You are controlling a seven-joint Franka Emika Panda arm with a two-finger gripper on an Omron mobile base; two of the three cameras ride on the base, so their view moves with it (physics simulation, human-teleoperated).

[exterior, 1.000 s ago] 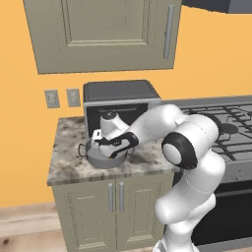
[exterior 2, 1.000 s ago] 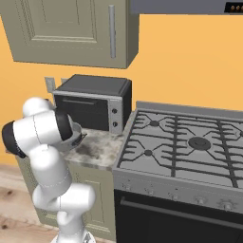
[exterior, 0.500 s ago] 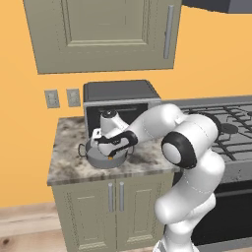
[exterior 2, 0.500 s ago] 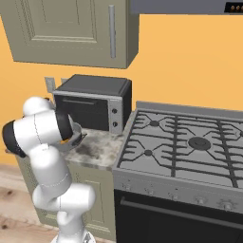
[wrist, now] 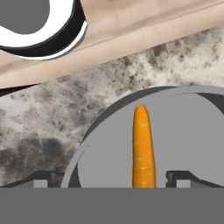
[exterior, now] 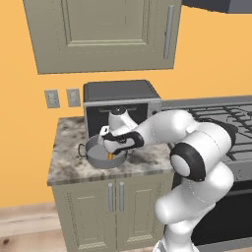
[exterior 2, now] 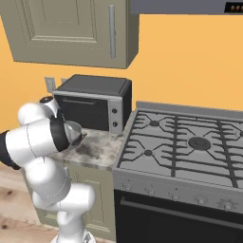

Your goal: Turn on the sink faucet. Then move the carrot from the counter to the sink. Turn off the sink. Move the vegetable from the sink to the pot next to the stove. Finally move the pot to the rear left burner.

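- My pincer (wrist: 107,176): fingers spread wide apart, gripping nothing, poised directly over the pot with one dark tip (wrist: 43,177) on each side of the carrot.
- Small thin orange tapered carrot (wrist: 143,148): lying free on the pot's floor, between my open tips; also glimpsed as an orange fleck inside the pot in the left base view.
- Small shallow round dark-grey metal pot (exterior: 96,153) with side handles: standing on the bench just in front of the microwave.
- Speckled beige-and-grey granite-look bench (exterior: 66,165): carries pot and microwave, beside the stove.
- Black-and-silver microwave (exterior 2: 92,105): close behind the pot.
- Wide grey gas stove (exterior 2: 187,142) with black grates: next destination.
- Step in hand, judged: the carrot is delivered; lift straight up clear of the rim, then grasp the pot by rim or handle, keeping it level on the way to the rear left burner.
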